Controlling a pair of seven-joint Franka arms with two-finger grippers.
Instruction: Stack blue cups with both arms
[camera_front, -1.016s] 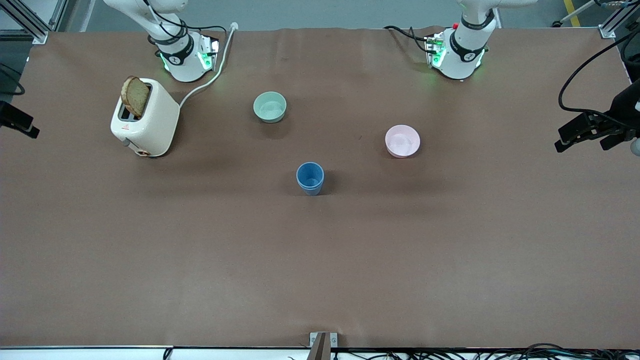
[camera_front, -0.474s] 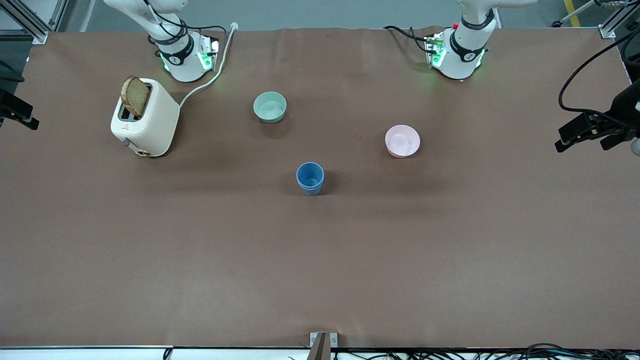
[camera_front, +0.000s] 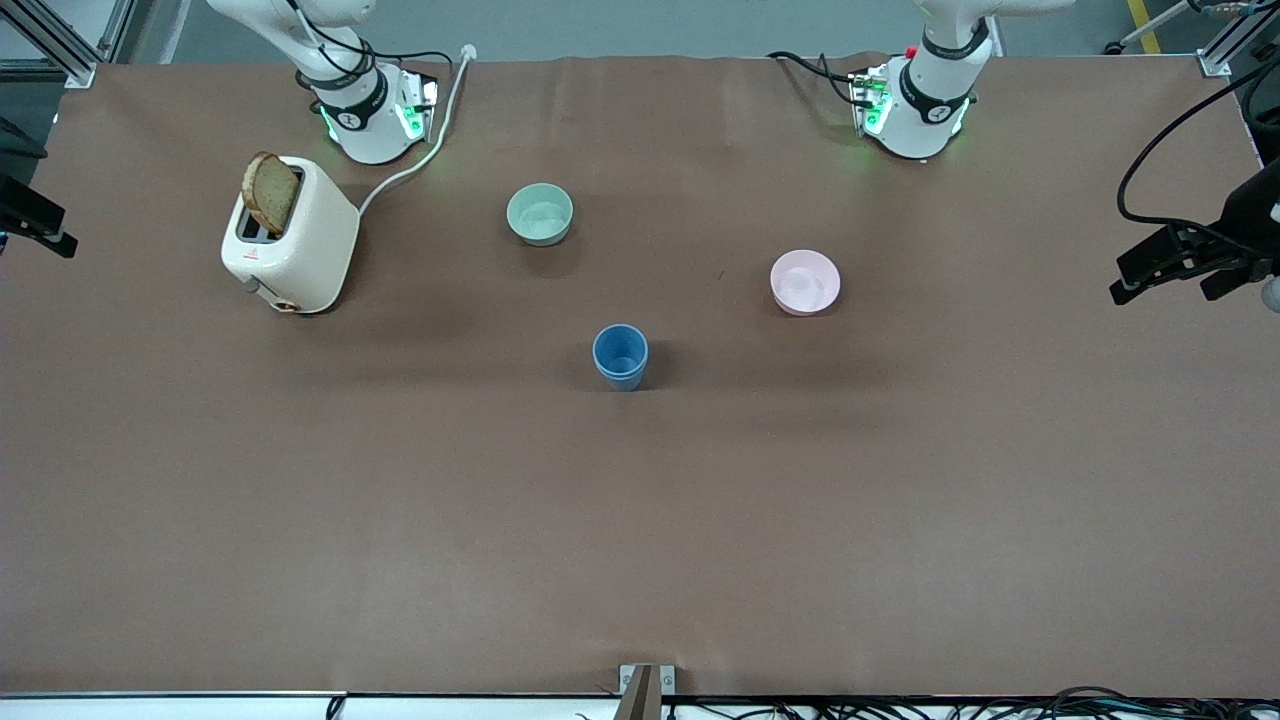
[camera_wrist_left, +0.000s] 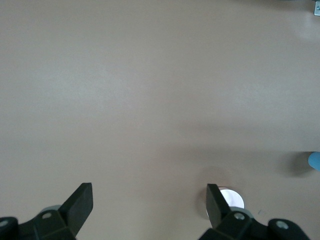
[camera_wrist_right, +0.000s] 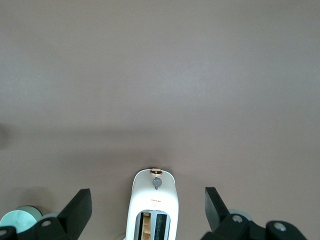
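**Brown table, stacked cups at centre, both arms drawn back**

Brown matting covers your table (camera_front: 640, 520) from edge to edge. Take the blue cups (camera_front: 620, 356) as your landmark: they stand upright near the middle of the table, one nested inside the other, the rim of the outer one showing just below the inner one's rim.

Items you have on the table, placed from the blue cups:
- Mint-green bowl (camera_front: 540, 213): farther from the front camera, a little toward the right arm's end, well apart from the cups.
- Pale pink bowl (camera_front: 805, 282): slightly farther from the front camera, toward the left arm's end, well apart.
- White toaster (camera_front: 290, 235): well toward the right arm's end and farther from the front camera, with a slice of brown bread (camera_front: 270, 193) standing up out of its slot and a white cord (camera_front: 425, 150) running up toward the right arm's base.

Your grippers:
- Left gripper (camera_wrist_left: 149, 197): fingers spread wide and holding nothing, up in the air off the left arm's end of the table, well apart from the cups. Its wrist view looks down on bare matting, with the pink bowl partly hidden by one finger.
- Right gripper (camera_wrist_right: 148, 202): fingers likewise spread and empty, up in the air at the right arm's end, well apart from the cups. Its wrist view looks down on the toaster, and the green bowl shows at the edge.
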